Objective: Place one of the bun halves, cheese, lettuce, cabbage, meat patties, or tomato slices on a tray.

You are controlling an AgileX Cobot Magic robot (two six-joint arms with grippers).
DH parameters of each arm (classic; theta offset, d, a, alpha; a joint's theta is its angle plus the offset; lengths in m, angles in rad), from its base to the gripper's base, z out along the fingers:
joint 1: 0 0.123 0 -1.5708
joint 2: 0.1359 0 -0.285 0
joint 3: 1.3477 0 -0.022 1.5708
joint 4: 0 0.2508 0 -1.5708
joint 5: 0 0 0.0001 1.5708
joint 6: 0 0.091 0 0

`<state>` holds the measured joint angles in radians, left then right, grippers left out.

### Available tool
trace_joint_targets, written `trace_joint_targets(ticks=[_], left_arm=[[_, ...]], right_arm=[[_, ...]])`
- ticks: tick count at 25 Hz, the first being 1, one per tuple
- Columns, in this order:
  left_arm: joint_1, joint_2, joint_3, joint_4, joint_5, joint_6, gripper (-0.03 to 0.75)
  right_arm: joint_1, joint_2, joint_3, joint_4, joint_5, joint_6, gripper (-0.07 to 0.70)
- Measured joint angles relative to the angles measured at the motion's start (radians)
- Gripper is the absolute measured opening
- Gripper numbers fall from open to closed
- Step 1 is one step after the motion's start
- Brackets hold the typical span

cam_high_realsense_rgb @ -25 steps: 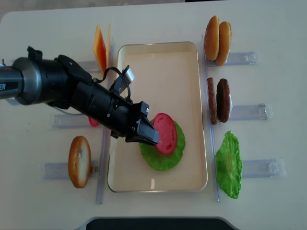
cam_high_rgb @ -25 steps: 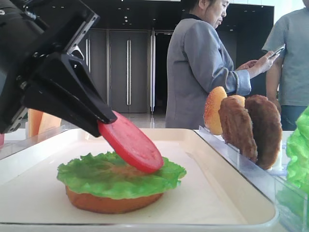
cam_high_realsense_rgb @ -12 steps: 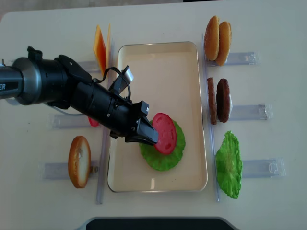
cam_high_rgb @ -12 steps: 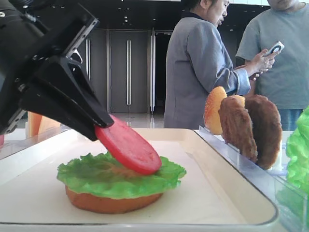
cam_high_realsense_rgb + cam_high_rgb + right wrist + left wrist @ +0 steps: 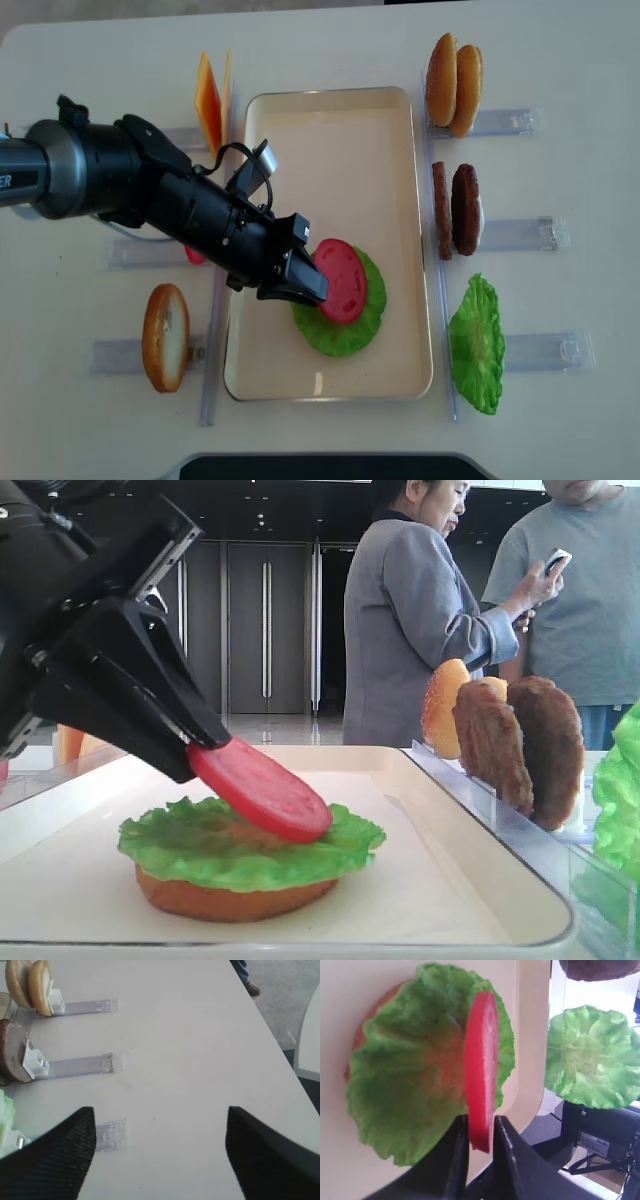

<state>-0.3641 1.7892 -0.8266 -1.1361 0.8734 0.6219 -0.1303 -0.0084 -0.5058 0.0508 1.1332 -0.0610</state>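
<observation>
While tilted, tomato slice [image 5: 262, 789] touches lettuce [image 5: 250, 842] in left claw [image 5: 480, 1146].

We can read almost nothing here. In the overhead view, the grey barrel of the left arm [image 5: 45, 180] at the far left edge carries white lettering cut off by the frame, of which we make out only what looks like a final "R". The grey box [image 5: 600, 1139] at the lower right of the left wrist view bears a label too small to read.
</observation>
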Motion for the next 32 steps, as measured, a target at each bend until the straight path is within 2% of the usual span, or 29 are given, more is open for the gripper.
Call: trace_joint_targets(ticks=[7,15,22,32], left_arm=[[0.0,0.0,0.0,0.018,0.0,-0.011,0.204],[0.0,0.0,0.0,0.083,0.007,-0.08,0.457],[0.0,0.0,0.0,0.143,0.023,-0.156,0.486],[0.0,-0.007,0.0,0.209,0.088,-0.164,0.488]], right_arm=[[0.0,0.0,0.0,0.0,0.0,0.0,0.514],[0.0,0.0,0.0,0.0,0.0,0.0,0.514],[0.0,0.0,0.0,0.0,0.0,0.0,0.514],[0.0,0.0,0.0,0.0,0.0,0.0,0.514]])
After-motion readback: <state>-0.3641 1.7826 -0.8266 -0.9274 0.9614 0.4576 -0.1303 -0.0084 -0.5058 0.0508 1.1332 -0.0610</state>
